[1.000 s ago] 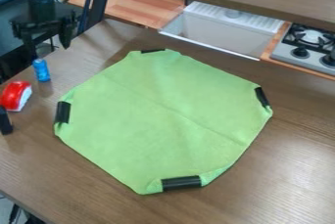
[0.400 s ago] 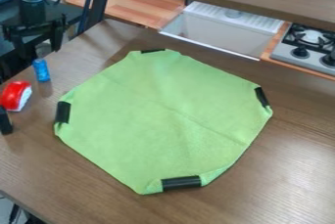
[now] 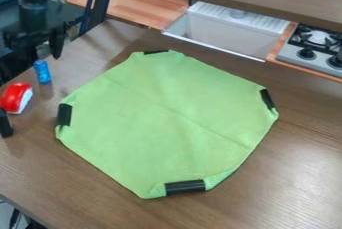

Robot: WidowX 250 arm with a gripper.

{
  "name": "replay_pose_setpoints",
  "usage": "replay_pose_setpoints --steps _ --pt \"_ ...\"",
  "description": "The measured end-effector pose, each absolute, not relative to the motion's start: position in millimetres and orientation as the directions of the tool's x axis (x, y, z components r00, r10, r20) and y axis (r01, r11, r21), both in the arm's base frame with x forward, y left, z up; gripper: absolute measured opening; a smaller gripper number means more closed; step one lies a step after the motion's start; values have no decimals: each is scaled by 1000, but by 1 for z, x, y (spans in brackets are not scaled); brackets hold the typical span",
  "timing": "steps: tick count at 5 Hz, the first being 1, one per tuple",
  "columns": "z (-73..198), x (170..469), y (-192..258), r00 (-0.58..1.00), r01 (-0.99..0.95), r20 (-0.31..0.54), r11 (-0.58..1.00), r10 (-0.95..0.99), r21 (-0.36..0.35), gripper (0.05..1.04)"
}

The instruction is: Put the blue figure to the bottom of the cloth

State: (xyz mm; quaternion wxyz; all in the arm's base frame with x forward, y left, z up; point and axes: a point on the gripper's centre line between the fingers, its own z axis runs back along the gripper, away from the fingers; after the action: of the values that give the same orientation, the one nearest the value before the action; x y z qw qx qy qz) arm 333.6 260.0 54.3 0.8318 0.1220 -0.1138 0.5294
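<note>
Counter (image 3: 300,165): brown wood, carries the work. Green cloth (image 3: 163,118) spread over its middle, corners tucked, light crease across. White sink (image 3: 210,32) beyond the counter's far edge, stove (image 3: 320,63) to the right of it.

Gripper (image 3: 44,54): hangs by the counter's left edge, just beyond the figure. Jaws look apart, nothing held. Can't tell how high the tips sit.

Red-and-white object (image 3: 16,98): on the counter, toward its left edge, near the figure, apart from the cloth. Black strip (image 3: 185,187) on the cloth's bottom side, toward the counter's near edge.

Blue figure (image 3: 42,72): upright on the counter close to its left edge, off the cloth.

Step in hand, my read: approach for the pick, no grasp yet. Next move: line the jaws up either side of the figure, lower, close, lift. Watch for tipping it; mind the red-and-white object. Then carry it across and set it down near that strip, my reading of "bottom".
</note>
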Motion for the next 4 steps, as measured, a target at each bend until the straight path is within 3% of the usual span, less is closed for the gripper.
replay_pose_setpoints --steps 2,4 --pt "49 335 261 410 -910 365 402 836 101 960" --pt "43 334 258 390 -918 363 388 847 81 393"
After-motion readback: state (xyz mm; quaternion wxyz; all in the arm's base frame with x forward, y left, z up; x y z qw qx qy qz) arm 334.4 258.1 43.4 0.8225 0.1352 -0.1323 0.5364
